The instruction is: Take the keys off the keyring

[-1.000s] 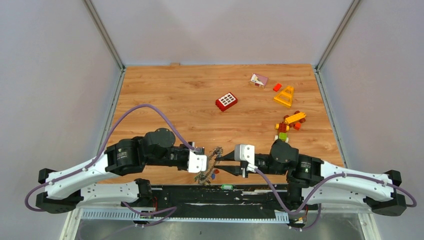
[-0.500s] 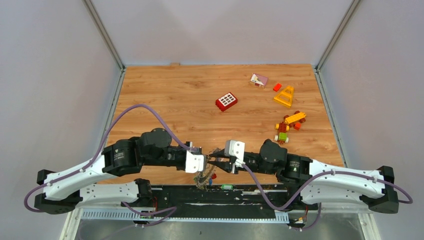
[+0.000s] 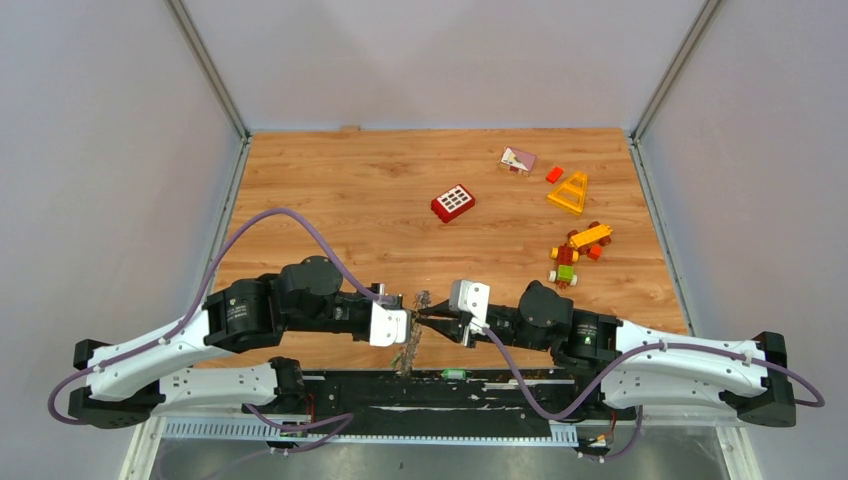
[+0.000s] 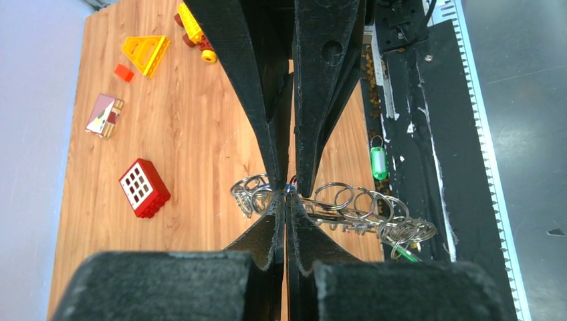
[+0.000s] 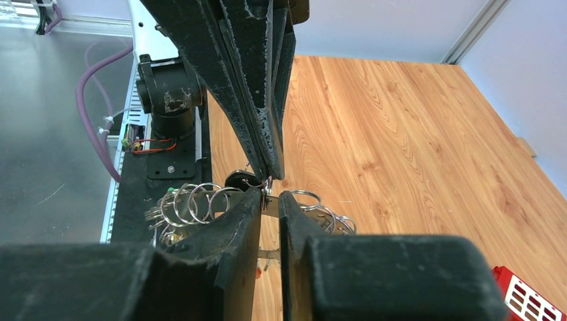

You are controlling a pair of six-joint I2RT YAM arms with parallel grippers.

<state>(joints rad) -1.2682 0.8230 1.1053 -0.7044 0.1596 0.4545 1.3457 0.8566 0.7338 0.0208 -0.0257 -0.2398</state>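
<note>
The left gripper (image 4: 286, 200) was clenched, its two black fingers pressed almost flat together on the rim of the large grey metal keyring (image 4: 364, 214). The right gripper (image 5: 269, 199) met it tip to tip from the opposite side. It was still slightly open, with a small gap between its fingers and a bit of metal from the same bunch in that gap, not yet clamped. Whether that bit was a key or the ring wire could not be told.

The keyring hung in the air between the two sets of fingertips. From above it showed edge-on as a thin jagged band. Its long axis ran across both grippers, from just past the pinch on the far side back toward the arm bases on the near side. In the left wrist view a short part stuck out left of the pinch. A much longer part trailed right, drooping slightly toward its end, strung with many small wire loops and small silver metal keys (image 4: 337, 224).

Right of the pinch and a little ahead of it, a small green plastic tag (image 4: 378, 162) lay on the black base plate (image 4: 414, 134), apart from the bunch. Left of the left gripper's tips, a red toy brick with a white window grid (image 4: 144, 187) sat on the wooden table (image 4: 187, 134). A yellow triangular toy piece (image 4: 146, 52) lay well ahead, also to the left.
</note>
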